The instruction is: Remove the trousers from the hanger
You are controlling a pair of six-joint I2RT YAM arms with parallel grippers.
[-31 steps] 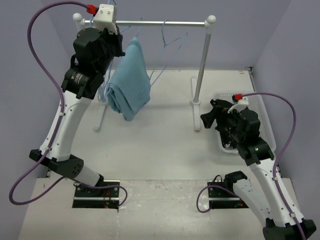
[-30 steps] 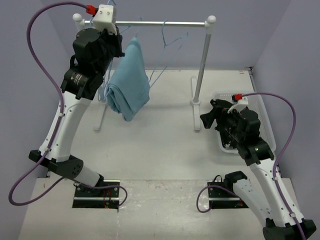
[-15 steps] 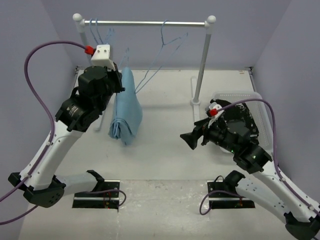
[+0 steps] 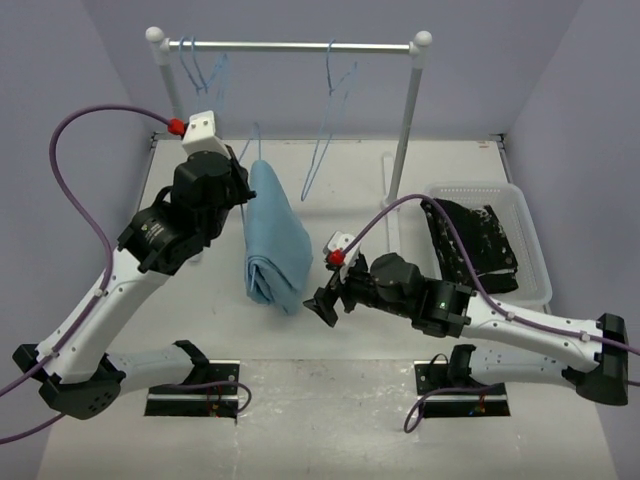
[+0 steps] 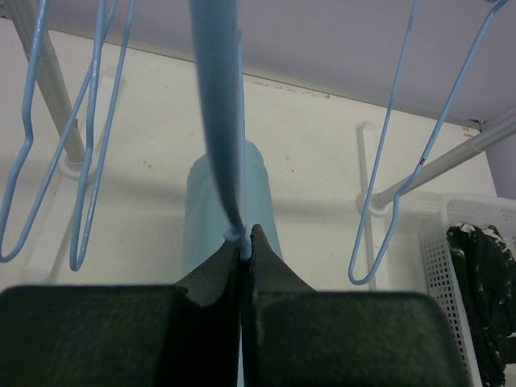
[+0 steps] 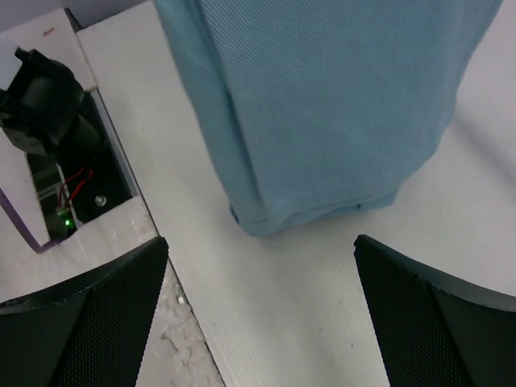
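Left wrist alone shows left fingers (image 5: 211, 280) clenching the hanger (image 5: 239, 236); right fingers (image 6: 81, 314) gape below trousers (image 6: 322, 105).

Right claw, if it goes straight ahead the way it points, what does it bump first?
Probably the hanging bottom end of the trousers, right in front of the open right claw. Depth is unclear, so it might slip just under the hem and meet the table instead.
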